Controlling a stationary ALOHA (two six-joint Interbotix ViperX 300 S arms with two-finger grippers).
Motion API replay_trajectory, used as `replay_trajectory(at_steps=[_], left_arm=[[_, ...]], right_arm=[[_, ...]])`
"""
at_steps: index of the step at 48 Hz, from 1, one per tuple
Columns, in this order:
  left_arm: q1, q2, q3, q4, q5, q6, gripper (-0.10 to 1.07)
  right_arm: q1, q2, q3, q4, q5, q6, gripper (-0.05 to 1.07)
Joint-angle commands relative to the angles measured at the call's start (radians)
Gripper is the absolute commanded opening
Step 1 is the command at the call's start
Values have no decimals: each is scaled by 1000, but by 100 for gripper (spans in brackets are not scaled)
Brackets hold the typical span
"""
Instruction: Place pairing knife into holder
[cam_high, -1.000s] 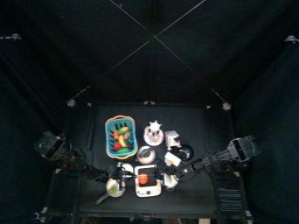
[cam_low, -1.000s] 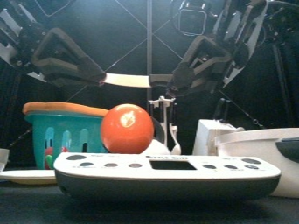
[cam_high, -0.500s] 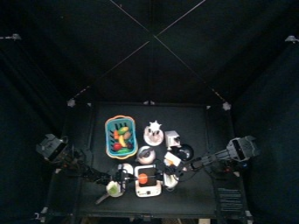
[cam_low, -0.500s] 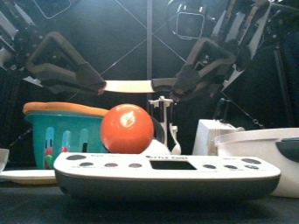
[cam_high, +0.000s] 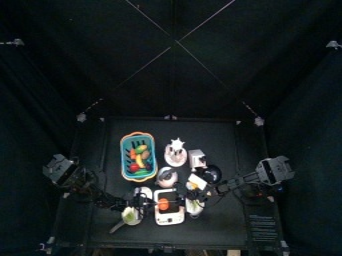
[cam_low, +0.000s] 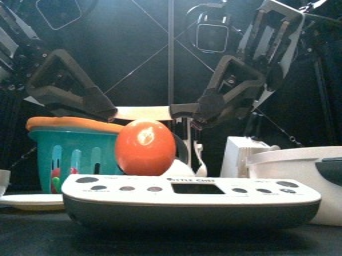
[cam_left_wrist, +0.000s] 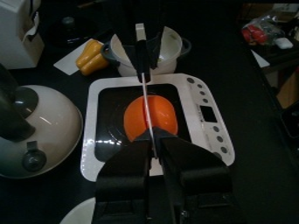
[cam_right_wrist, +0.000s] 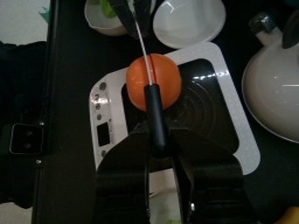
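Black-handled knife (cam_right_wrist: 152, 114) hangs over the induction cooktop at mid-frame, left gripper (cam_left_wrist: 152, 154) clamping its blade and right gripper (cam_right_wrist: 156, 156) its handle; a mistimed release could drop it short of the holder (cam_high: 198, 158), just below centre.

Black table (cam_high: 100, 160): teal basket (cam_high: 136, 157), white induction cooktop, holder (cam_high: 197, 160)
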Motion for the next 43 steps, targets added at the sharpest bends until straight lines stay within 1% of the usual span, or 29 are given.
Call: replay_trajectory(at_steps=[1,23,43], left_arm=[[-11,-6,-9,2,5,0,51],[-3,-2,-6,3,11,2,51],[5,-29,5,8,12,8,51]], right_arm=[[-14,-11,-8,2,0,3,41],[-26,-8,-11,3,3,3,41],[-26,-20,-12,2,3,2,41]])
